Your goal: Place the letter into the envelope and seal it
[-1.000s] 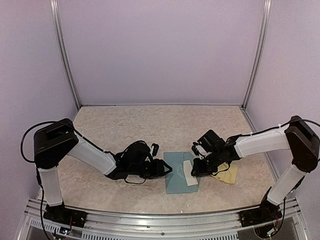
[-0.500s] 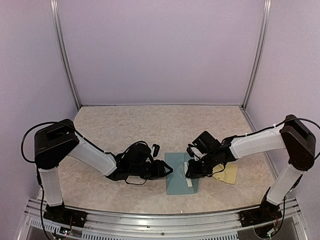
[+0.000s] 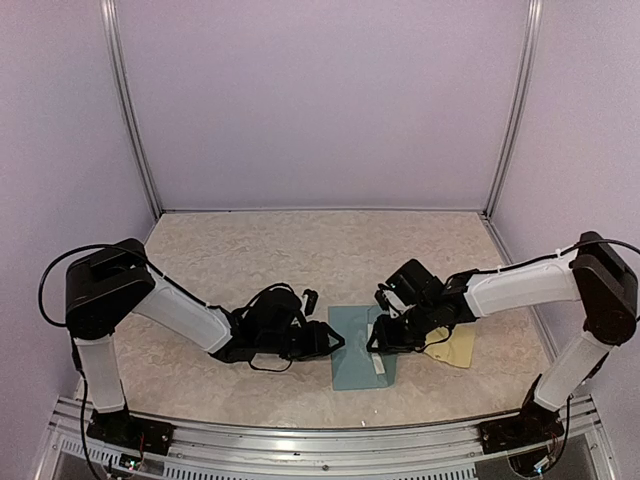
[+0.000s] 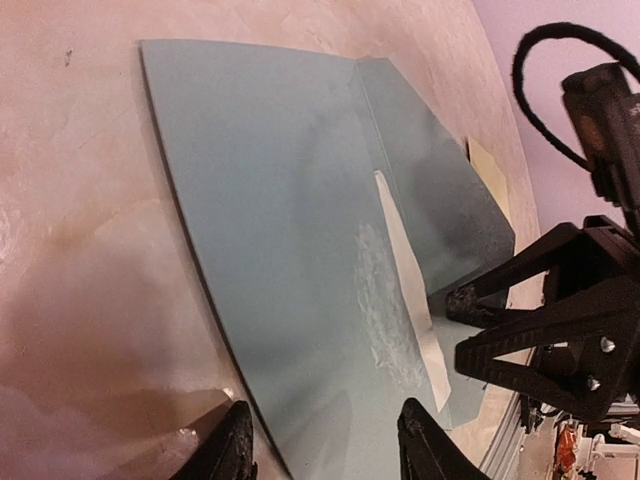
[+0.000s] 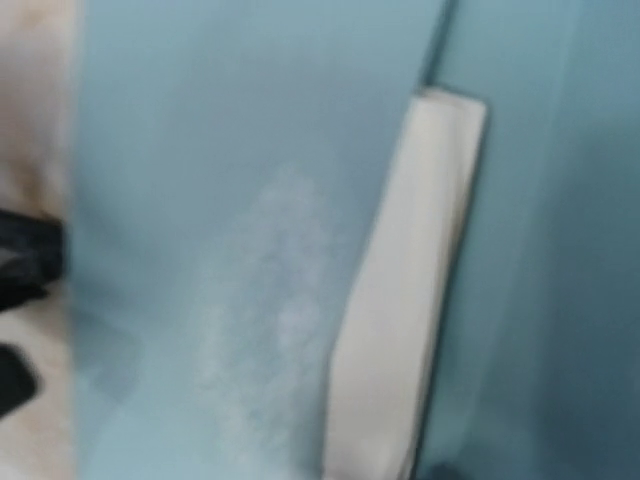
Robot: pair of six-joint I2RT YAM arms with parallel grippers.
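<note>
The teal envelope (image 3: 352, 352) lies flat on the table, and it also shows in the left wrist view (image 4: 280, 220) and the right wrist view (image 5: 210, 180). The white letter (image 3: 379, 359) sits mostly inside it, with a narrow strip (image 4: 405, 285) showing at the flap fold (image 5: 410, 290). My left gripper (image 3: 334, 340) is open, its tips (image 4: 325, 450) straddling the envelope's left edge. My right gripper (image 3: 379, 340) is low over the letter strip and the flap. In the left wrist view its fingers (image 4: 500, 355) stand apart. Its own fingers do not show in the right wrist view.
A yellow-tan sticker sheet (image 3: 455, 348) lies just right of the envelope, partly under my right arm; its edge shows in the left wrist view (image 4: 488, 172). The table's metal front rail (image 3: 320, 440) runs close below the envelope.
My right gripper has moved left and the letter has slid further into the envelope, so less white shows. My left arm has stayed put.
</note>
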